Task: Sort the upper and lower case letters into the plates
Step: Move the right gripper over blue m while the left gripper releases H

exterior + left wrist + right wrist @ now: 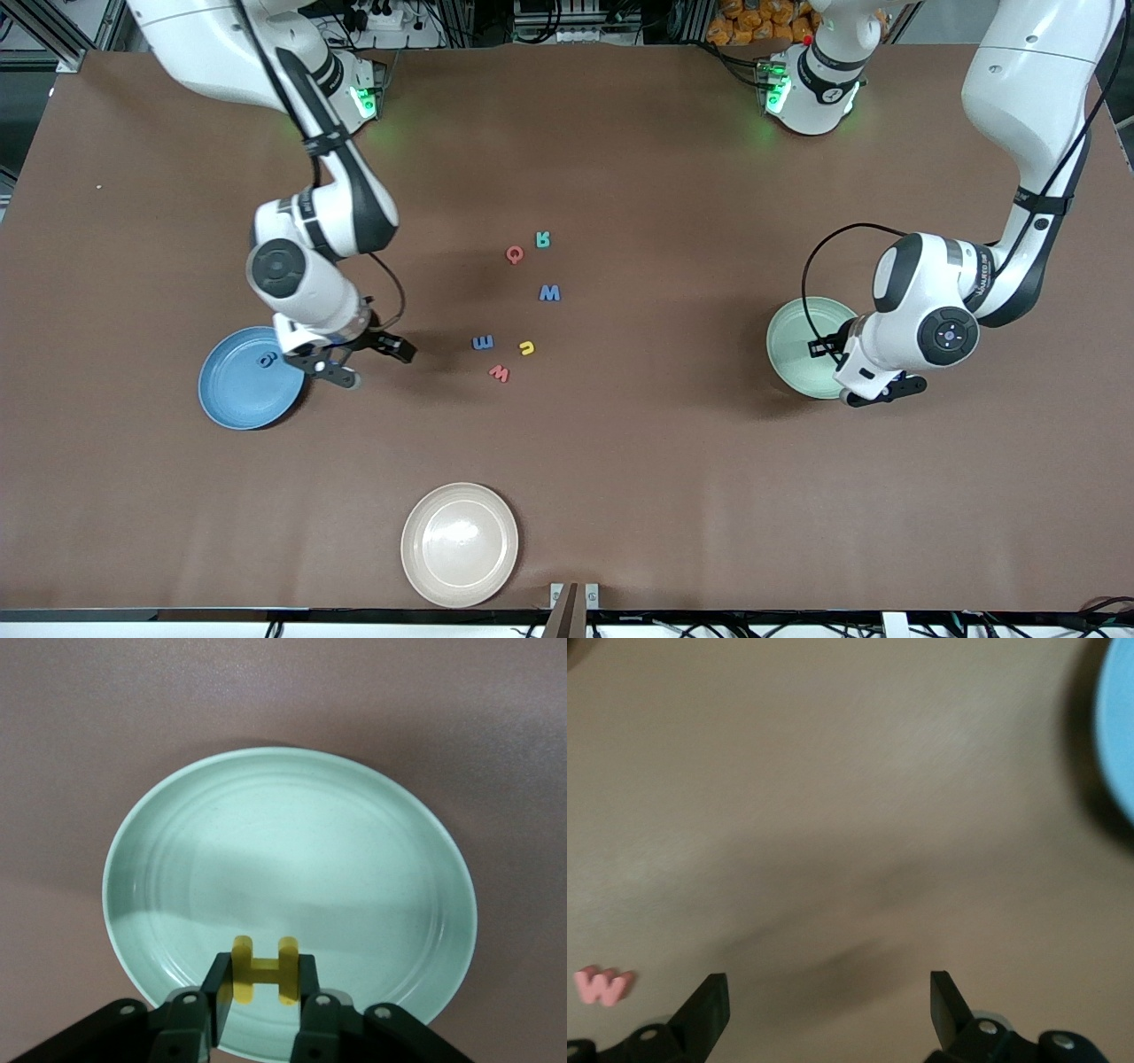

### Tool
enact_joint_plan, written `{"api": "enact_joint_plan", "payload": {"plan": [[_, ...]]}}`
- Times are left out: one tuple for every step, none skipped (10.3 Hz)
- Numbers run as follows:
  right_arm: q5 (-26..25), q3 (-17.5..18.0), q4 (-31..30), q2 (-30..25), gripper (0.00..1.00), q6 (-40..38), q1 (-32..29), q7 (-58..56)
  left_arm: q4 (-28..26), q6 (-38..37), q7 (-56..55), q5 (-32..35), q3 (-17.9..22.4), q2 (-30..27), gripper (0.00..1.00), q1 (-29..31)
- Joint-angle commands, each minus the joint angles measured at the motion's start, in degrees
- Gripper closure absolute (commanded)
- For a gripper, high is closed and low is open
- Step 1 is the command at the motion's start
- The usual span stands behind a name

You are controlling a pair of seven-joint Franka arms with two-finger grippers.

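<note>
Lettering shows on the toy letters themselves: a red Q (515, 255), a teal R (543, 239), a blue W (550, 293), a blue E (483, 342), a small yellow letter (527, 347) and a red W (500, 373) lie loose near the middle of the tabletop (620, 443), while a dark blue letter (267, 359) rests in the sky blue plate (235, 390) toward the right arm's end. The right arm bends down from its base, its right gripper (354, 359) hanging over bare tabletop just beside that plate, jaws wide apart and holding nothing. The left arm folds at the elbow, and its left gripper (259, 997) hangs over the pale green plate (292, 859) toward the left arm's end, jaws flanking a yellow H (264, 970), which sits upright between them. A cream-beige plate (460, 544) sits near the tabletop edge nearest the front camera.
</note>
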Motion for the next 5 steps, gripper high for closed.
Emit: {"api": "enact_joint_plan", "payload": {"plan": [[0.6, -0.4, 4.3, 3.9, 0.0, -0.3, 3.4, 9.9, -0.2, 0.6, 1.0, -0.5, -0.4, -0.2, 0.3, 0.5], [0.7, -0.4, 4.8, 5.0, 0.0, -0.2, 4.7, 13.6, -0.2, 0.6, 1.0, -0.5, -0.4, -0.2, 0.16, 0.5], [0.8, -0.4, 5.2, 5.9, 0.0, -0.1, 5.3, 16.8, -0.2, 0.6, 1.0, -0.5, -0.4, -0.2, 0.0, 0.5], [0.8, -0.3, 5.4, 6.6, 0.0, 0.0, 6.0, 20.4, -0.2, 0.6, 0.8, -0.5, -0.4, -0.2, 0.0, 0.5], [2.0, -0.3, 5.6, 7.2, 0.0, 0.0, 7.0, 24.3, -0.2, 0.6, 0.1, -0.5, -0.4, -0.3, 0.0, 0.1]]}}
